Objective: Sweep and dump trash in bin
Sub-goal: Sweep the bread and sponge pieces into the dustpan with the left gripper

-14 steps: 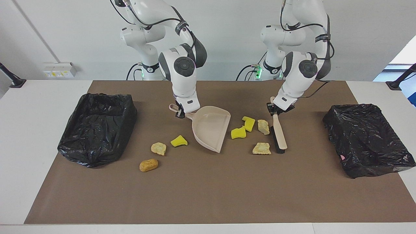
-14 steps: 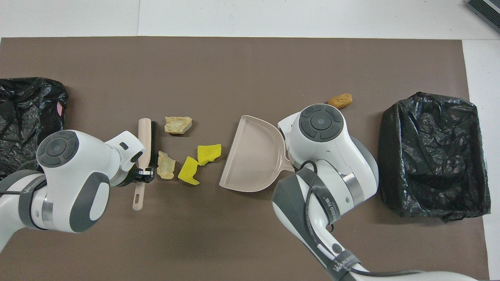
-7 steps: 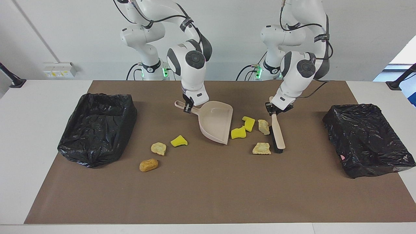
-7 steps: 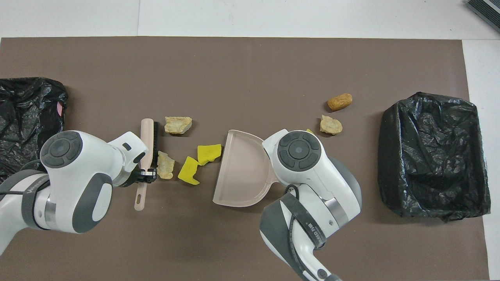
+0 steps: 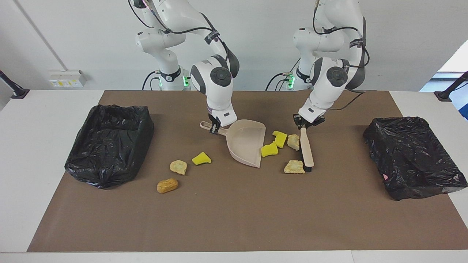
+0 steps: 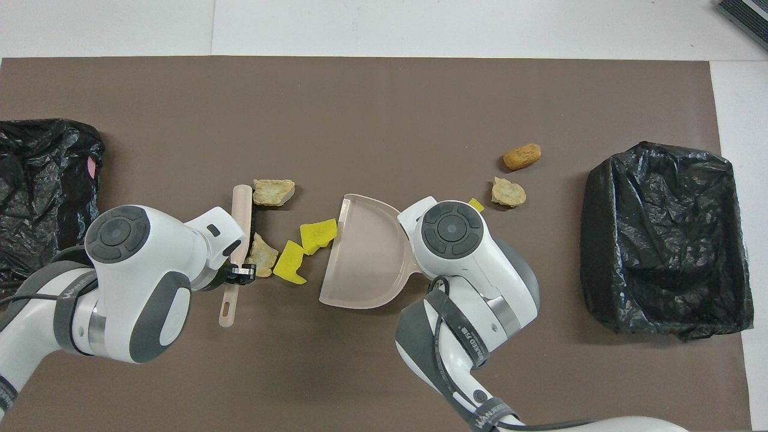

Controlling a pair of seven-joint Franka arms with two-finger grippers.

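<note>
My right gripper (image 5: 215, 128), clamped on the dustpan (image 5: 246, 146) handle, has swung its open lip against a yellow sponge chunk (image 5: 269, 149), while my left gripper (image 5: 303, 124), closed on the brush (image 5: 306, 149), has nudged one of four pieces of trash (image 5: 293, 167) toward it. Three more lumps (image 5: 178, 167) lie unswept near the bin (image 5: 109, 144) at the right arm's end, so the first sweep-in looks imminent.

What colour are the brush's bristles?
Black, under a beige back; the brush shows them best in the facing view.
</note>
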